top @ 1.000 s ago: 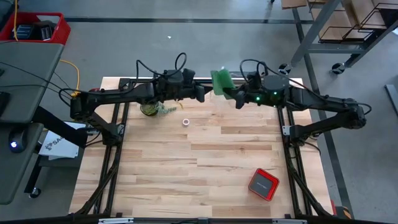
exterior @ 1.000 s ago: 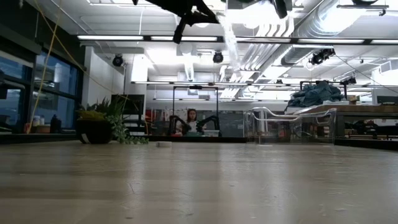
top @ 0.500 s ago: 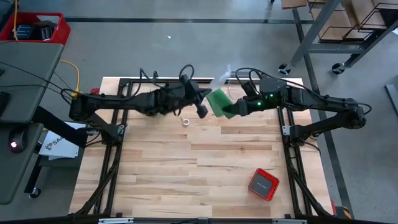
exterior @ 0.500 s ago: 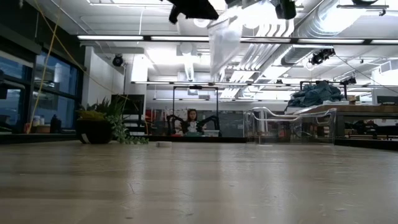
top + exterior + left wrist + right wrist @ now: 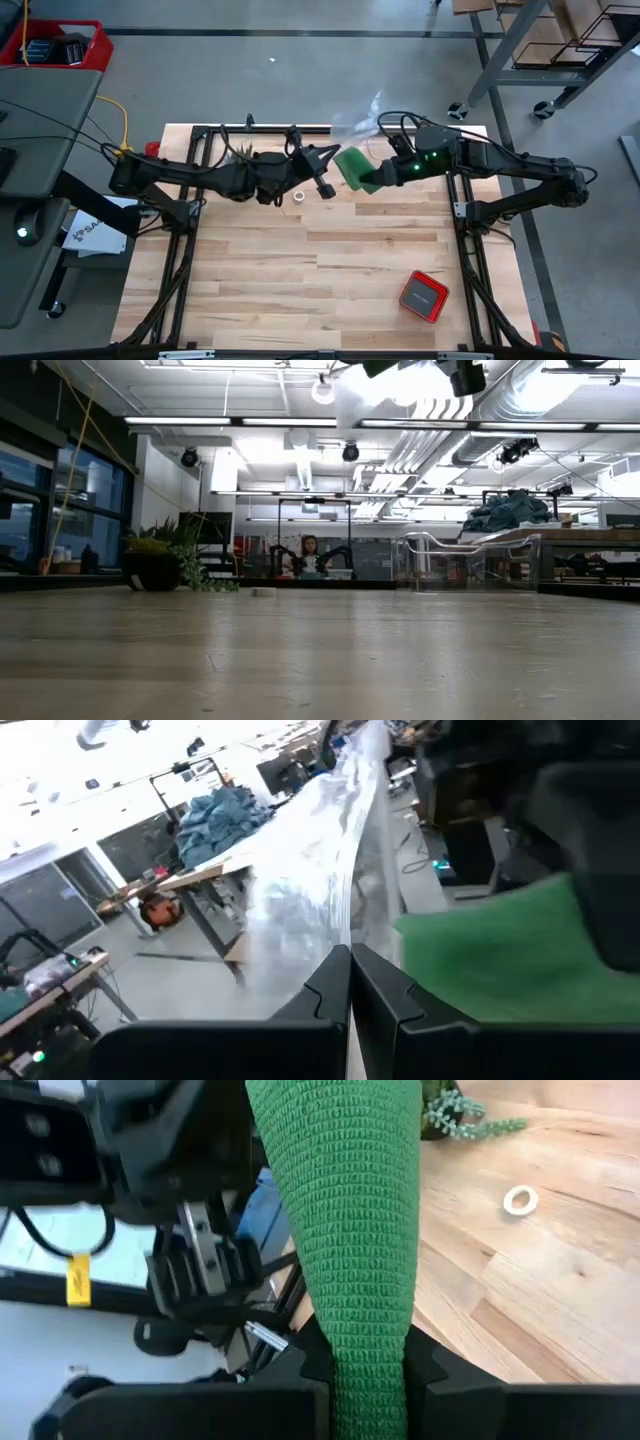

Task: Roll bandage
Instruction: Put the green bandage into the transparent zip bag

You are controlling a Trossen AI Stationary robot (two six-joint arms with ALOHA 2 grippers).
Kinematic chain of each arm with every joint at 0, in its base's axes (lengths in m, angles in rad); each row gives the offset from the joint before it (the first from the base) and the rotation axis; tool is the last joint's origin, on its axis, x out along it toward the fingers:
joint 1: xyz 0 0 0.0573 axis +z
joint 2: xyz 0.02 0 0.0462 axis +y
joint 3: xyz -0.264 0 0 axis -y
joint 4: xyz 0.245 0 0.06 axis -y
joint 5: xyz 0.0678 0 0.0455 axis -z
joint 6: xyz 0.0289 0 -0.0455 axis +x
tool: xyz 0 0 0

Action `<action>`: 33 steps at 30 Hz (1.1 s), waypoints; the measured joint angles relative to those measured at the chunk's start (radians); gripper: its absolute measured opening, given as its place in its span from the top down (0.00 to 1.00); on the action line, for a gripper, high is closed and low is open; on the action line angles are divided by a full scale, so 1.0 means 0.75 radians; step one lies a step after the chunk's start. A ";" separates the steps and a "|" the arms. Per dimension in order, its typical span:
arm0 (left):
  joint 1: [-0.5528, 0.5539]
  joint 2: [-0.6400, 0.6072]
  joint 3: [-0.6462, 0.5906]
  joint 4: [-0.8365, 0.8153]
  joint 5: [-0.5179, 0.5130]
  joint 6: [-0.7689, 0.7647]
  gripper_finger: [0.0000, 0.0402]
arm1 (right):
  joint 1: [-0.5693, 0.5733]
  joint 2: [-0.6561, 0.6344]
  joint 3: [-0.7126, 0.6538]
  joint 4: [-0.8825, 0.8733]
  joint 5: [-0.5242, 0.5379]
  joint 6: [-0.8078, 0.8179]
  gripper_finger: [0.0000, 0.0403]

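The bright green bandage [image 5: 352, 166] is a flat strip held in the air over the table's far middle by my right gripper [image 5: 372, 181], which is shut on it. It fills the middle of the right wrist view [image 5: 345, 1200]. My left gripper [image 5: 330, 154] is just to its left, shut on a crinkly clear plastic bag [image 5: 358, 118] that stretches toward the far edge. In the left wrist view the bag [image 5: 320, 860] runs away from the shut fingertips, with the bandage [image 5: 500, 960] beside it. My left gripper pinches a crumpled edge of the clear bag [image 5: 346, 932] between its two shut fingertips. The bag is lifted clear of the table and stretches away from the fingers. My right gripper pinches the green strip [image 5: 368, 1342] between its two fingers, which lie across the band. The strip runs on past the fingertips as a flat single band, lifted clear of the table.
A small white tape ring [image 5: 299, 197] lies on the table below the left gripper; it also shows in the right wrist view [image 5: 519, 1200]. A small potted plant [image 5: 155, 568] stands at the far left. A red box [image 5: 424, 296] lies near the right front.
Both grippers have come from the far edge a little toward the near edge. The left gripper has turned. The clear bag has come away from the green strip and now trails toward the far edge. In the low view it has risen.
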 joint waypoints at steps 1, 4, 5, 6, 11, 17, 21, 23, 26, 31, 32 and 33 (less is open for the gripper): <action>-0.006 0.000 0.000 -0.005 0.000 0.009 1.00 | 0.000 0.000 0.000 0.001 0.012 0.016 0.92; -0.020 0.000 0.000 -0.056 0.016 0.002 1.00 | 0.000 0.000 0.000 0.019 0.027 0.028 0.92; -0.022 0.000 0.000 -0.084 0.021 -0.011 1.00 | 0.000 0.000 0.000 0.031 0.024 0.038 0.92; -0.022 0.002 0.000 -0.112 0.023 -0.032 1.00 | 0.001 0.000 0.000 0.038 0.020 0.042 0.92; -0.019 0.020 -0.001 -0.142 0.057 -0.109 1.00 | 0.001 0.000 0.000 0.022 0.009 0.084 0.92; -0.018 0.063 -0.001 -0.145 0.143 -0.108 1.00 | 0.005 0.027 0.000 -0.061 -0.015 0.147 0.92; -0.017 0.095 -0.001 -0.145 0.207 -0.109 1.00 | 0.010 0.050 -0.001 -0.051 -0.058 0.170 0.92; -0.017 0.113 -0.001 -0.146 0.210 -0.109 1.00 | 0.009 0.053 -0.001 -0.082 -0.065 0.169 0.92; -0.018 0.118 -0.002 -0.162 0.228 -0.109 1.00 | 0.010 0.058 -0.001 -0.141 -0.059 0.166 0.93; -0.032 0.089 -0.002 -0.156 0.255 -0.123 1.00 | 0.010 0.058 -0.001 -0.222 0.072 0.172 0.93; -0.037 0.079 -0.002 -0.180 0.266 -0.134 1.00 | 0.010 0.058 -0.001 -0.222 0.089 0.177 0.93; -0.039 0.075 -0.001 -0.199 0.285 -0.146 1.00 | 0.010 0.058 -0.001 -0.218 0.103 0.177 0.93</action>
